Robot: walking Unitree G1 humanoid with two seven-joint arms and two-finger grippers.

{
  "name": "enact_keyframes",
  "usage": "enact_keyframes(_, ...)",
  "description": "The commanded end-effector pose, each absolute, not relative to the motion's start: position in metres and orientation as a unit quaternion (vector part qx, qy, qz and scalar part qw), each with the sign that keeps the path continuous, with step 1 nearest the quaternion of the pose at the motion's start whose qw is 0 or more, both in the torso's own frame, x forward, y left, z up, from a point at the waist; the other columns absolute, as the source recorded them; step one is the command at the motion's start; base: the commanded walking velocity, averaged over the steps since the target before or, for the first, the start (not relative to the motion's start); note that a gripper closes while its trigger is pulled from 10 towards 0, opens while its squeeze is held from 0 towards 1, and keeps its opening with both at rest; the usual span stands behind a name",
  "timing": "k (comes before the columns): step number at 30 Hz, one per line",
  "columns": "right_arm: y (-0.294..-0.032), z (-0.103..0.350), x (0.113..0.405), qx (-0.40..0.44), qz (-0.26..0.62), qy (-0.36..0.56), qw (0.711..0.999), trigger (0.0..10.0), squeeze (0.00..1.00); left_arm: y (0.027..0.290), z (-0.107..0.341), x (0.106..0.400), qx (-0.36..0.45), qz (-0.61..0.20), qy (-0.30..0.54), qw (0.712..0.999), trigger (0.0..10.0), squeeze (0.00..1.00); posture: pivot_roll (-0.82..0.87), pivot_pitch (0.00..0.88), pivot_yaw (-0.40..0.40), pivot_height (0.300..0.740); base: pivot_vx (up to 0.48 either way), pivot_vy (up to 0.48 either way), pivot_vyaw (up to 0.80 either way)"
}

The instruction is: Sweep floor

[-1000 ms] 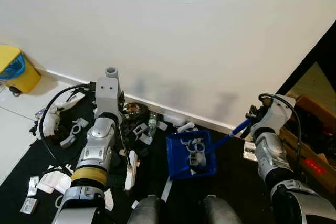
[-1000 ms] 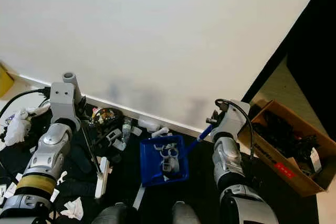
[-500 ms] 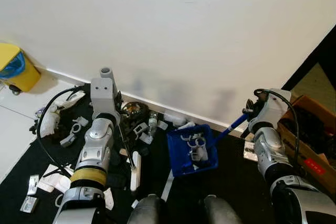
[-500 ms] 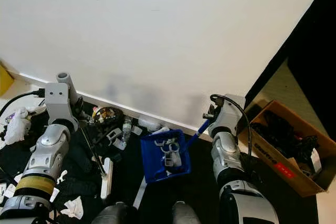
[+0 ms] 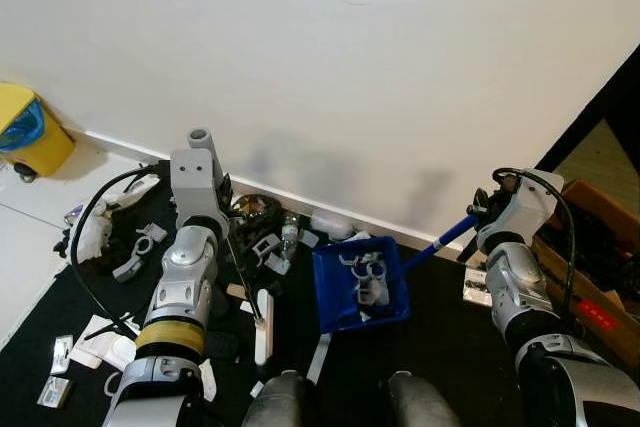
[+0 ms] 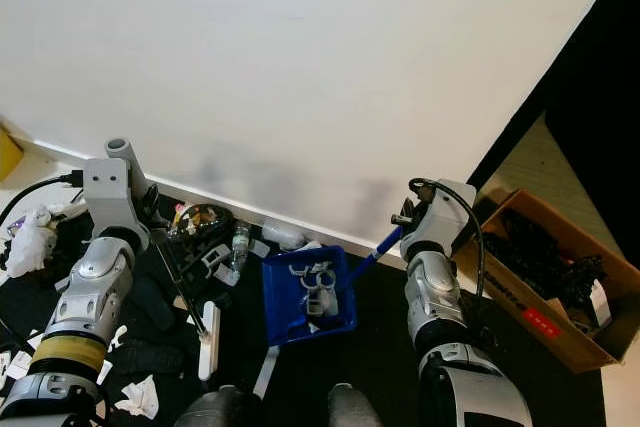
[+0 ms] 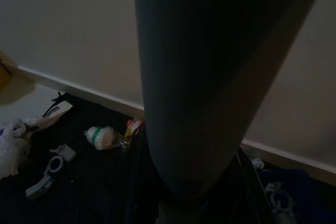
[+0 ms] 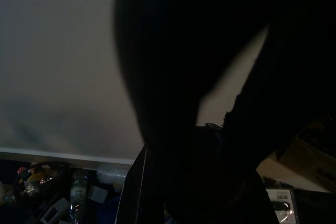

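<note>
Your left gripper (image 5: 226,209) held thin broom handle (image 5: 243,279); white broom head (image 5: 263,326) lay on black floor below fingers. Blue dustpan (image 5: 358,287) sat beside it, handle running to your right gripper (image 5: 474,215). Finger state: cannot tell, either side. Litter (image 5: 270,247) lay against wall.

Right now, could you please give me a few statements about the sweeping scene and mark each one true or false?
1. The blue dustpan already holds white scraps. True.
2. The dustpan's handle runs toward the robot's left arm. False: it runs toward the right gripper.
3. A cardboard box sits on the robot's right. True.
4. The yellow bin stands inside the box. False: it stands far left by the wall.
5. The white brush head lies inside the dustpan. False: it rests on the dark floor beside it.
</note>
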State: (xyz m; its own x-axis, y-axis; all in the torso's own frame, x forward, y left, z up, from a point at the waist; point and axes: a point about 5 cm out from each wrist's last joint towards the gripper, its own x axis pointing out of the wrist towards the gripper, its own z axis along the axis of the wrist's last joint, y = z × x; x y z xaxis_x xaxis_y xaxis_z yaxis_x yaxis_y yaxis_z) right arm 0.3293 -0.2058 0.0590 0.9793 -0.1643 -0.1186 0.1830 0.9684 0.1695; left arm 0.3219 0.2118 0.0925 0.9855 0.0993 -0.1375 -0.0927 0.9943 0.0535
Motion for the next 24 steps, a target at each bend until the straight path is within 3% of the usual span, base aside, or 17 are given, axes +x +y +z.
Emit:
enact_keyframes(1, -0.208, 0.064, 0.332, 0.094, -0.091, 0.041, 0.991, 10.0, 0.00, 0.210, 0.093, 0.322, 0.024, 0.045, 0.066, 0.997, 10.0, 0.00, 0.03, 0.101, -0.001, 0.740, 0.000, 0.000, 0.00)
enact_keyframes(12, -0.211, 0.061, 0.331, 0.093, -0.091, 0.054, 0.990, 10.0, 0.00, 0.209, 0.092, 0.325, 0.009, 0.041, 0.068, 0.997, 10.0, 0.00, 0.02, 0.106, -0.014, 0.740, 0.000, 0.000, 0.00)
enact_keyframes(15, -0.213, 0.062, 0.333, 0.117, -0.106, 0.057, 0.986, 10.0, 0.00, 0.208, 0.096, 0.330, 0.010, 0.036, 0.067, 0.997, 10.0, 0.00, 0.00, 0.141, -0.017, 0.740, 0.000, 0.000, 0.00)
enact_keyframes(18, -0.214, 0.070, 0.340, 0.113, -0.106, 0.056, 0.986, 10.0, 0.00, 0.203, 0.106, 0.343, 0.023, 0.012, 0.060, 0.998, 10.0, 0.00, 0.00, 0.130, -0.015, 0.740, 0.000, 0.000, 0.00)
enact_keyframes(24, -0.216, 0.069, 0.338, 0.107, -0.113, 0.056, 0.986, 10.0, 0.00, 0.204, 0.103, 0.343, 0.017, 0.023, 0.063, 0.998, 10.0, 0.00, -0.01, 0.092, -0.006, 0.740, 0.000, 0.000, 0.00)
